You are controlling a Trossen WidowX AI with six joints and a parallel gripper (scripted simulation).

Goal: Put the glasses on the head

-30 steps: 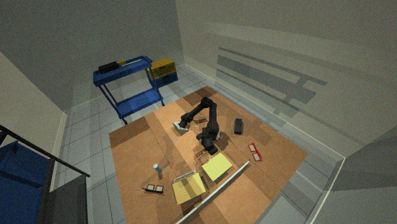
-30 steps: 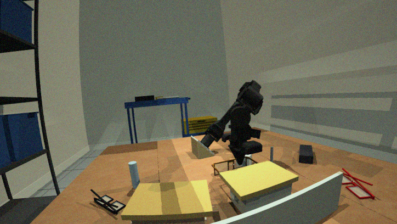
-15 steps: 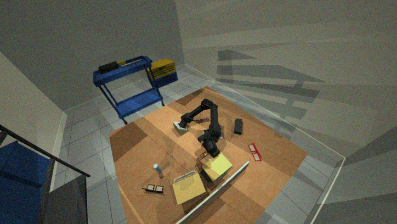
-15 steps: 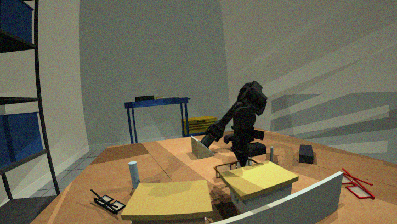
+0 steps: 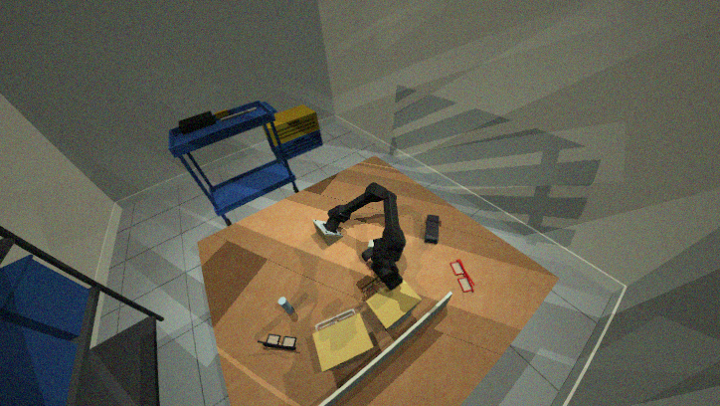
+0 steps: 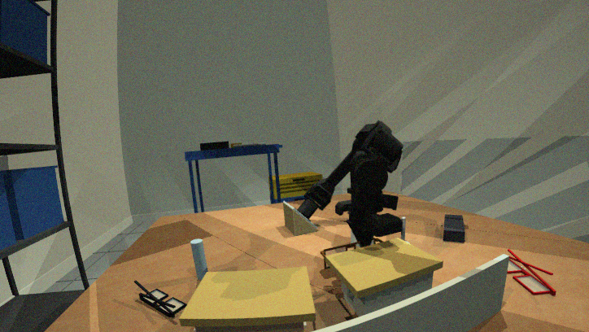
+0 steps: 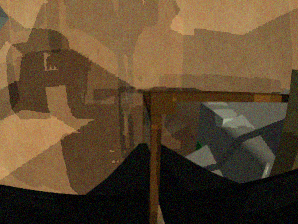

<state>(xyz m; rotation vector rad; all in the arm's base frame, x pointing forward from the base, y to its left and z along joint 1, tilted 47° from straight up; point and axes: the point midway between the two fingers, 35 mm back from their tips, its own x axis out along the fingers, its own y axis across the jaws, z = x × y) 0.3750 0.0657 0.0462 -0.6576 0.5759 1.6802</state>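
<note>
The tortoiseshell glasses (image 5: 369,286) (image 6: 338,248) (image 7: 225,96) are in my gripper (image 6: 364,243) (image 7: 148,151). It is shut on their brown frame, off the table, beside the right display head (image 5: 395,305) (image 6: 383,265) (image 7: 250,150). That head has a yellow top over a grey faceted body. In the wrist view a small green patch shows at it, seen through the glasses' frame. The glasses' far side runs behind the yellow top in the exterior view, so contact cannot be told. The other display head (image 5: 344,343) (image 6: 251,292) stands to the left, with pale-framed glasses (image 5: 332,321) at its front.
A long pale panel (image 5: 398,345) (image 6: 453,294) stands on the exterior camera's side of both heads. Black glasses (image 5: 283,342) (image 6: 159,302) and a light-blue cylinder (image 5: 285,304) (image 6: 198,259) are on the left; red glasses (image 5: 462,276) (image 6: 532,275) and a dark block (image 5: 432,229) (image 6: 453,228) are on the right.
</note>
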